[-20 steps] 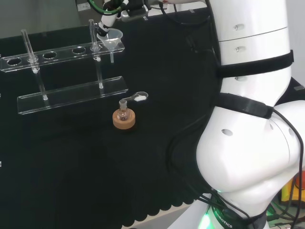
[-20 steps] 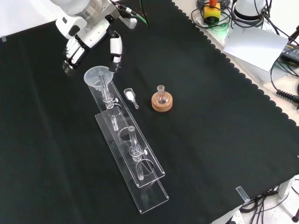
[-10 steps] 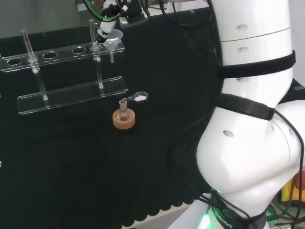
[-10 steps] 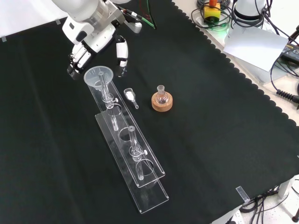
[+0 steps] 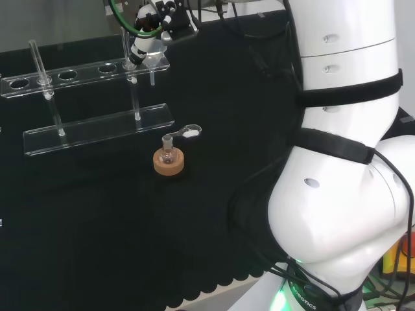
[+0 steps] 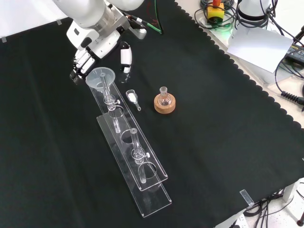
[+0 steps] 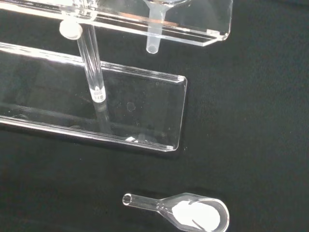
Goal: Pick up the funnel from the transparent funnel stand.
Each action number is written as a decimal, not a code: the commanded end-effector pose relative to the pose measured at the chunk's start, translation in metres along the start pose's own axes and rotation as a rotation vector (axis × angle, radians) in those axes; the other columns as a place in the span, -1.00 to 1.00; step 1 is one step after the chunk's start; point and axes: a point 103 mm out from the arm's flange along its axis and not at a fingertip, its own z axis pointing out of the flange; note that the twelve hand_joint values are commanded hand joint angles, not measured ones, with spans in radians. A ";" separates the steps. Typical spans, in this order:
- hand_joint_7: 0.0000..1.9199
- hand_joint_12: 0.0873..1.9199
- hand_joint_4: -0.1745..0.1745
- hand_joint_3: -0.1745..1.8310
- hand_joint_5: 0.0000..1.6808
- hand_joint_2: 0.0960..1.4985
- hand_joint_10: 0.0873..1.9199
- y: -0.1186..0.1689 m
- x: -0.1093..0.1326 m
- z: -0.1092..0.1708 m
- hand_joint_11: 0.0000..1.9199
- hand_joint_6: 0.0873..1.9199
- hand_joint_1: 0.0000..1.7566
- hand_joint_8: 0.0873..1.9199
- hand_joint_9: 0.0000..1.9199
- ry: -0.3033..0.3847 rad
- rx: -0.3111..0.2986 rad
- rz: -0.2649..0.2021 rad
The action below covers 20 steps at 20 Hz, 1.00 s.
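Funnel (image 6: 100, 76): clear, seated in the end hole of the transparent funnel stand (image 6: 134, 161), stem hanging below the upper shelf. Hand (image 6: 97, 45): at the funnel, fingers (image 6: 80, 64) spread on one side of the cone, thumb (image 6: 125, 57) on the other, apart, not clamped. Glass scoop (image 7: 189, 212): white powder inside, lying on the black surface (image 6: 213, 123) beside the stand. Small flask (image 6: 164, 99): upright in cork ring (image 6: 164, 106).

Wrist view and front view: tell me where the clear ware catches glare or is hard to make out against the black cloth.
Wrist view: the funnel stand shows mainly as bright edge lines, its flat plates nearly vanishing into the cloth; the scoop stands out by its white powder. Front view: the funnel reads as a pale grey disc, with the hand beside it; the stand's edges glint.
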 end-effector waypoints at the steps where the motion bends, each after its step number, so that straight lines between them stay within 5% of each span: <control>1: -1.00 0.54 -0.22 -0.51 -0.92 -0.03 -0.13 0.008 0.003 0.005 -0.71 -1.00 -0.32 -0.79 -0.93 -0.035 0.034 0.017; 20: -1.00 0.53 -0.20 -0.38 -0.77 -0.10 -0.16 0.016 0.003 0.008 -0.68 -1.00 -0.21 -0.41 -0.75 -0.109 0.037 0.028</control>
